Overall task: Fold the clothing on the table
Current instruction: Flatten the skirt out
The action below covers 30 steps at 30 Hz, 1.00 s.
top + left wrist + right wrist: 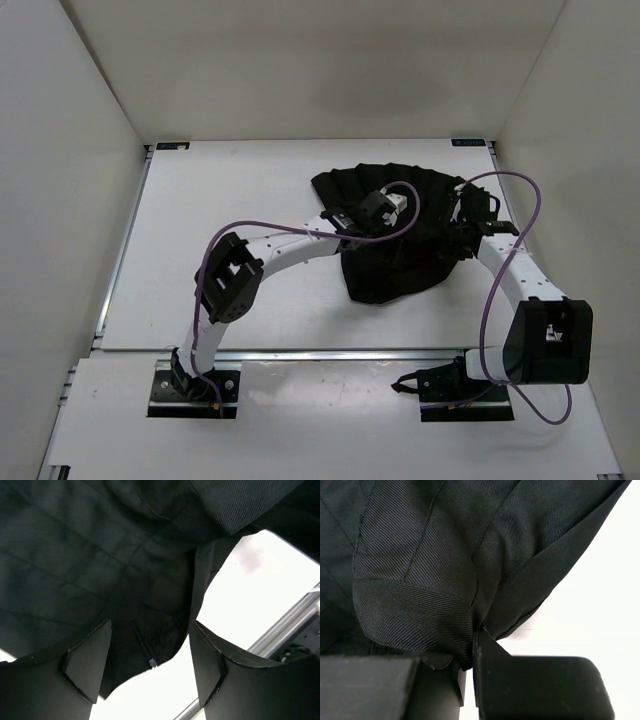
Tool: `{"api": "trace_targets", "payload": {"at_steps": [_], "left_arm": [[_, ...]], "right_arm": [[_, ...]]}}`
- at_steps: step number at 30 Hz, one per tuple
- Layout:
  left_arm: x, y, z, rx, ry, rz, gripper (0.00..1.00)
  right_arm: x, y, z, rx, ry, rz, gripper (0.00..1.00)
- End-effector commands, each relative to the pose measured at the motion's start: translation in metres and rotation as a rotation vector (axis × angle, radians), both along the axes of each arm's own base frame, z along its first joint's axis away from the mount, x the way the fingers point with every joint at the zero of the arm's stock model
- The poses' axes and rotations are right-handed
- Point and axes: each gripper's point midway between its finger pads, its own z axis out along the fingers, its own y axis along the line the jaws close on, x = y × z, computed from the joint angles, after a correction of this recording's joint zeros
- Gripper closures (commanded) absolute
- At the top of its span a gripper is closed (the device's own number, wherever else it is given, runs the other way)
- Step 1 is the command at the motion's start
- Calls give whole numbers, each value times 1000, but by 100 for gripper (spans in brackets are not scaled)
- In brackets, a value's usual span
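A: Where does the garment lie?
B: On the table (200,300), toward its far right part. The clothing (400,265) is a black, bunched fan, with its wide pleated edge far and a narrower lobe near, and both arms reach over it

A: And the grippers?
B: The right gripper (470,652) is closed tight on a rolled fold of cloth at the garment's right side, which its wrist view shows clearly. The left gripper (150,625) hangs just above the middle of the fabric, jaws well apart and nothing between them. Cloth lies beneath it, with white table showing past the cloth's edge

A: So how would you do this step well?
B: I judge that a fold is under way and the left arm needs a fresh hold. I would bring it down on a free edge at the left side, opposite the right pinch, and take a single layer rather than a bunch. Then lift both sides level and lay them over together so the pleats lie flat. The risk is dragging the whole heap instead of folding it

A: Any writing to read?
B: None I can make out. A small dark tag (465,143) sits at each far corner of the table, too small to read, and the cloth shows no label
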Motion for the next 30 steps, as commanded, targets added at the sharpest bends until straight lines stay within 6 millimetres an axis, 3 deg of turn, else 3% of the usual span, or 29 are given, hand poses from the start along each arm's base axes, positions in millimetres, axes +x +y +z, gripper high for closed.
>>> {"api": "trace_targets", "payload": {"at_steps": [1,3,9,14,16,17,22,30], "left_arm": [[-3,-1,-6,53,-29,-26,26],[-21,-3,-22,75,5,-49,25],[-28,6,-53,93,79,-19,24],[-38,-2,-64,40,164,-22,19],[-31,-3,-64,65,130,0,18],[-23,9,-73,129,107,45,18],[17,40,-78,296,-56,183,17],[40,58,-91,423,-137,240,24]], "right_arm": [[4,0,12,49,-54,-18,100],[3,-1,8,54,-49,-21,100],[1,4,4,57,-41,-2,100],[0,4,4,58,-44,-2,100],[-1,2,3,56,-39,-2,100],[-1,4,3,63,-38,1,99],[-1,1,3,62,-37,-2,99],[3,-1,5,50,-44,0,100]]}}
